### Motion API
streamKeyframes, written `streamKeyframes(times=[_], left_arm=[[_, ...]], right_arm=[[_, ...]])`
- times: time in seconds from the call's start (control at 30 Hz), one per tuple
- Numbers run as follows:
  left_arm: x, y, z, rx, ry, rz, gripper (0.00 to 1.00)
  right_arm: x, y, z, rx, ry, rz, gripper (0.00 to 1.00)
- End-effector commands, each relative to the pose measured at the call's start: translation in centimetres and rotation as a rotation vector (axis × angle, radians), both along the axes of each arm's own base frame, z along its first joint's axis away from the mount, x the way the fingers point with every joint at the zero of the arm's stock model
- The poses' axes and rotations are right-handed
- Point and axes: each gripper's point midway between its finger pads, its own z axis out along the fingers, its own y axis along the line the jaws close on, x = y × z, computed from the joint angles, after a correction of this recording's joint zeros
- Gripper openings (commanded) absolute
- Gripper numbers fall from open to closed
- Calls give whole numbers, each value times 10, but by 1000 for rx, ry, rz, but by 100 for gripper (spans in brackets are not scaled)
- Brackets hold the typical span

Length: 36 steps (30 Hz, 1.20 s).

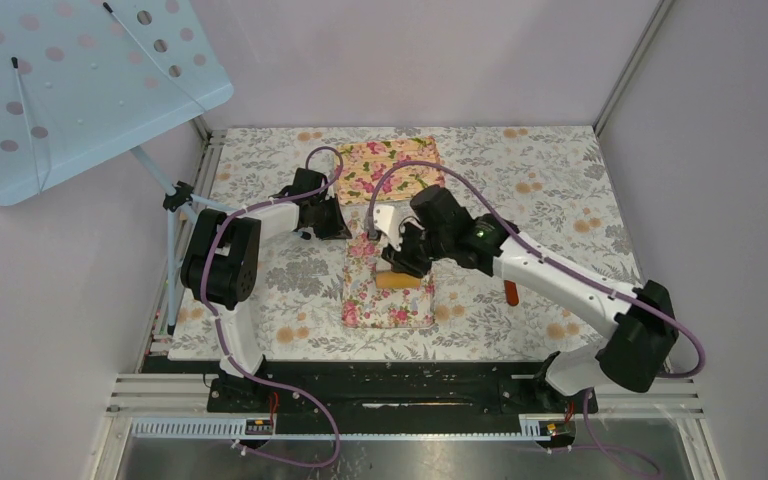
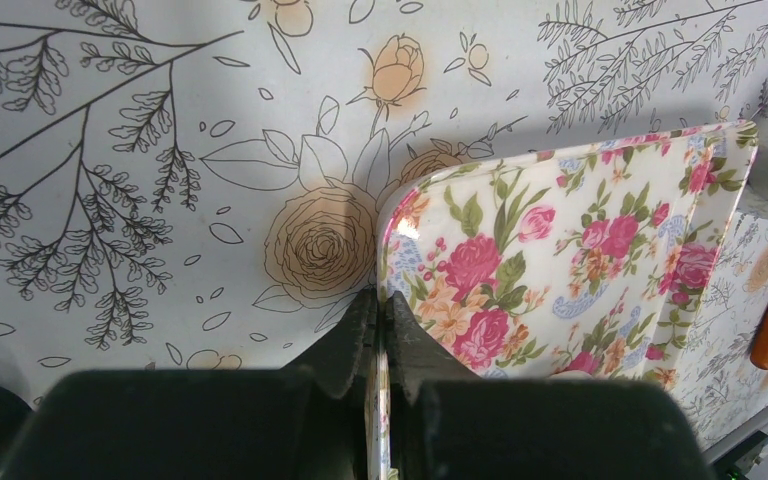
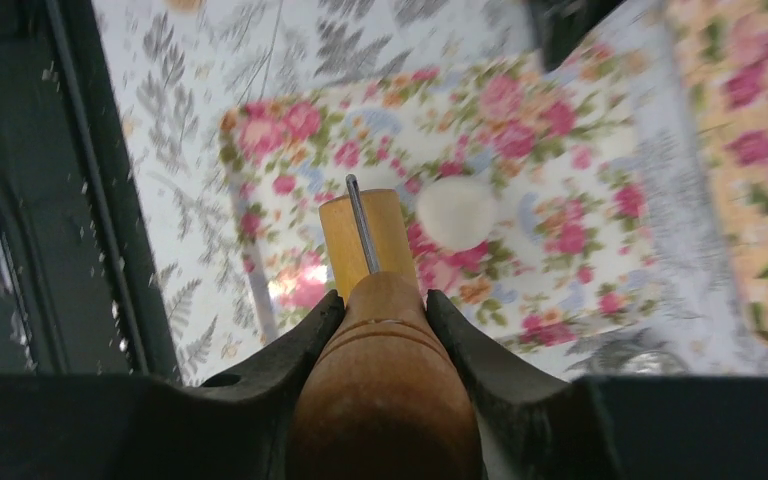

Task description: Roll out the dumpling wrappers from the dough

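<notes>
Dough (image 3: pixel 457 212): one small white lump, rounded and only slightly flattened. It lies on the flowered board (image 3: pixel 560 150), just ahead of the right claw (image 3: pixel 385 300) and a little to its right, close beside the barrel of the wooden roller (image 3: pixel 390 235). Contact cannot be confirmed.

Handling, as judged: soft, light and probably tacky. It would dent or tear under fingers, so it is best pressed from above with the roller, not pinched.

Right claw: partly closed, jaws clamped on the roller's handle.

Left claw (image 2: pixel 380 312): closed tight on the board's thin rim beside a rounded corner, apparently steadying it.

Rolling is judged barely begun.
</notes>
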Motion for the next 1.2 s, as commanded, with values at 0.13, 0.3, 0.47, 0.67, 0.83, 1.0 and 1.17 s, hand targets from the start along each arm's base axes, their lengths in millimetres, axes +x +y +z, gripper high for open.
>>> streamKeyframes(times=[0.13, 0.3, 0.47, 0.67, 0.83, 1.0, 1.17], left_arm=[[-5, 11, -21, 44, 34, 4, 0], [-5, 11, -20, 43, 32, 4, 0], [-6, 12, -21, 44, 33, 3, 0], [-5, 11, -20, 43, 32, 3, 0], [-6, 11, -21, 41, 34, 0, 0], [-6, 11, -21, 40, 35, -1, 0], [-6, 11, -21, 41, 33, -1, 0]], right_arm=[[53, 25, 55, 144, -181, -168, 0], [66, 35, 12, 80, -144, -179, 0], [61, 31, -29, -3, -95, -153, 0], [48, 19, -62, -94, -33, -119, 0], [41, 21, -38, -51, -39, -79, 0], [40, 28, 34, 87, -107, -78, 0], [57, 28, 64, 115, -191, -137, 0]])
